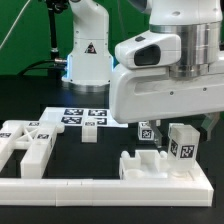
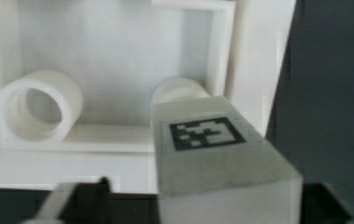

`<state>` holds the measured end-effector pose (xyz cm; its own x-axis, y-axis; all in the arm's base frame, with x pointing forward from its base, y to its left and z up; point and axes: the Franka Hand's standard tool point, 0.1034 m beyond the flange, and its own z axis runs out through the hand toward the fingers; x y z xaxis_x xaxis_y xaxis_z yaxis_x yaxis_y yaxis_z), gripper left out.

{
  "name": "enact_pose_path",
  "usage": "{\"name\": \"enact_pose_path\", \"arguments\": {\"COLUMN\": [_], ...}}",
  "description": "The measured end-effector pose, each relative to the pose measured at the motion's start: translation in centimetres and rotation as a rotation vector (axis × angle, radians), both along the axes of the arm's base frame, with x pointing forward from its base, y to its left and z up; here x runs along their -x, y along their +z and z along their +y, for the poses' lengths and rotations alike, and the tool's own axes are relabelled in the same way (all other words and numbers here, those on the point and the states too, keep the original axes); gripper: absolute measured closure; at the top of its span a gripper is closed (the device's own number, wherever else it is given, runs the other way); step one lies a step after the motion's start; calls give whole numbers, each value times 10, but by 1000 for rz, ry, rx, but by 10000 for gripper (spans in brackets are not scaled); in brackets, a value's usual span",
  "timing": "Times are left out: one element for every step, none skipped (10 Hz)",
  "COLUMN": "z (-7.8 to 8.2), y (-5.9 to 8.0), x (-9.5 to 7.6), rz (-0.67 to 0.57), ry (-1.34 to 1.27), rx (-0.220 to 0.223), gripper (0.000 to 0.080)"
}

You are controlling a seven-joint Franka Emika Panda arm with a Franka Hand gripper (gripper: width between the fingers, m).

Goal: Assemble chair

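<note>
In the wrist view a short square white post with a black-and-white tag on its face stands upright between my fingers. My gripper is open: the dark fingertips stand apart from the post's sides with gaps showing. In the exterior view this tagged post stands at the right, just behind the long white rail, under the arm's white housing, which hides all but the tips of the fingers. A second tagged post stands beside it. More chair parts lie at the left.
The marker board lies at mid-table with a small white block by it. In the wrist view a white walled frame encloses a white ring-shaped piece behind the post.
</note>
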<state>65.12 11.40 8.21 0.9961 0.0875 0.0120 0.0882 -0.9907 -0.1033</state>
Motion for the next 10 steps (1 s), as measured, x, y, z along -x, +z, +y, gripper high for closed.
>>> {"name": "enact_pose_path", "arguments": {"z": [1,1,1,2,2,2,2,1,1,1], "y": [0,0,0,0,-1,-1,-1,-1,-2,-2], "x": [0,0,0,0,1,1,1,0,-2,-1], "rz": [11,18,23,33,50,66,79,100,112,107], "ry": [-100,-168,-216,-312,-508,-690,-838,-989,-1198,-1244], "rx": [-1,-1,-2,-2,1,7,11,-2,-19,-23], "gripper": [514,514,514,514,514,514,514,514,514,514]}}
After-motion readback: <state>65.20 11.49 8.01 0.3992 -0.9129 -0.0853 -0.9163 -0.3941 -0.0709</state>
